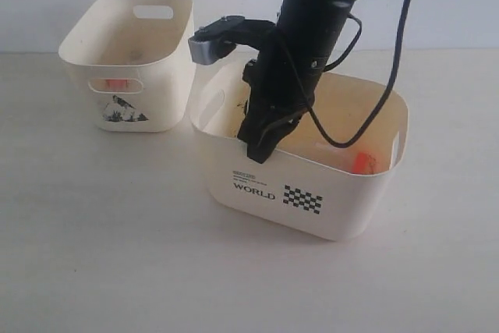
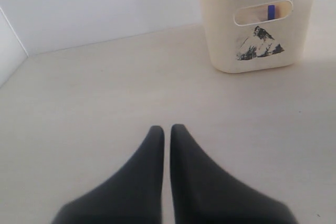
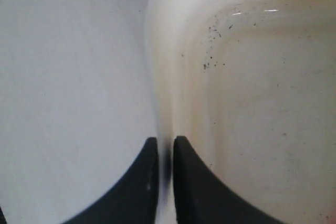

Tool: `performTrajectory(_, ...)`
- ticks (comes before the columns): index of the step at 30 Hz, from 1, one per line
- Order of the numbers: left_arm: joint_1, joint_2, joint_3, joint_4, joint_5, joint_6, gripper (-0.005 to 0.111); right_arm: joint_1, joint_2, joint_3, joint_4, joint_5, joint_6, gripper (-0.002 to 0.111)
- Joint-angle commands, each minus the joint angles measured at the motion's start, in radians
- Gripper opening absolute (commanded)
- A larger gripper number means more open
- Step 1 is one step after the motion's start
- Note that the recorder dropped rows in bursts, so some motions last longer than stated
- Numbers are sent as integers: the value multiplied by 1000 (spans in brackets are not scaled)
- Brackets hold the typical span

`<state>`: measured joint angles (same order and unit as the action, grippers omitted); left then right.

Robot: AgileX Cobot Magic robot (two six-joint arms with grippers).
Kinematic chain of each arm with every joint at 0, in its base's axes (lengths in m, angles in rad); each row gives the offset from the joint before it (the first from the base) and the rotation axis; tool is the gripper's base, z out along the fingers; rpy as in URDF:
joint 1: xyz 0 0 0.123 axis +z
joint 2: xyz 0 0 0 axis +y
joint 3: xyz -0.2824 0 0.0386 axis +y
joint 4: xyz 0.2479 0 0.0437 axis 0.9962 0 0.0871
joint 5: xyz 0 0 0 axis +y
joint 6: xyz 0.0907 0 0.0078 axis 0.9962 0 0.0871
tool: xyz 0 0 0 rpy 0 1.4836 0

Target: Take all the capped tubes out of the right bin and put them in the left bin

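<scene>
The right bin [image 1: 343, 208], wide and marked "WORLD", holds a capped tube with an orange-red cap [image 1: 362, 163] against its near right wall. My right gripper [image 1: 258, 150] reaches down at the bin's near left rim; in the right wrist view its fingers straddle the bin wall [image 3: 167, 103], one outside and one inside, shut on it [image 3: 166, 142]. The left bin [image 1: 160, 95] stands at the back left; an orange-red spot [image 1: 117, 83] shows through its slot handle, and a blue cap [image 2: 271, 12] shows through the slot in the left wrist view. My left gripper [image 2: 166, 129] hovers shut and empty above the table.
The left bin [image 2: 252, 51] lies well ahead of the left gripper across bare tabletop. A white wall rises behind both bins. The right arm's black cable [image 1: 390, 76] hangs over the right bin. Dark specks dot the right bin's inner wall [image 3: 210, 61].
</scene>
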<state>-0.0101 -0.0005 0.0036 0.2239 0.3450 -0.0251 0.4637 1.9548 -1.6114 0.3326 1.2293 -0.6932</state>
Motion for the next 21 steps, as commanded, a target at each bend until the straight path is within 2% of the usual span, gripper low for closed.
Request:
performTrajectory(1, 0, 0, -4, 2, -4, -10, 4, -5, 26, 4, -53, -81, 42, 49)
performTrajectory(2, 0, 0, -4, 2, -4, -10, 4, -5, 20, 4, -55, -83, 55, 58)
performTrajectory(3, 0, 0, -4, 2, -4, -10, 4, -5, 9, 1, -57, -83, 57, 58)
performTrajectory(8, 0, 0, -4, 2, -4, -10, 4, -5, -27, -90, -76, -44, 70, 45)
performTrajectory(16, 0, 0, -4, 2, -4, -10, 4, -5, -43, -192, -88, -8, 114, 45)
performTrajectory(19, 0, 0, -4, 2, -4, -10, 4, -5, -43, -192, -198, -8, 151, 43)
performTrajectory(21, 0, 0, -4, 2, -4, -10, 4, -5, -43, -192, -295, -8, 197, 32)
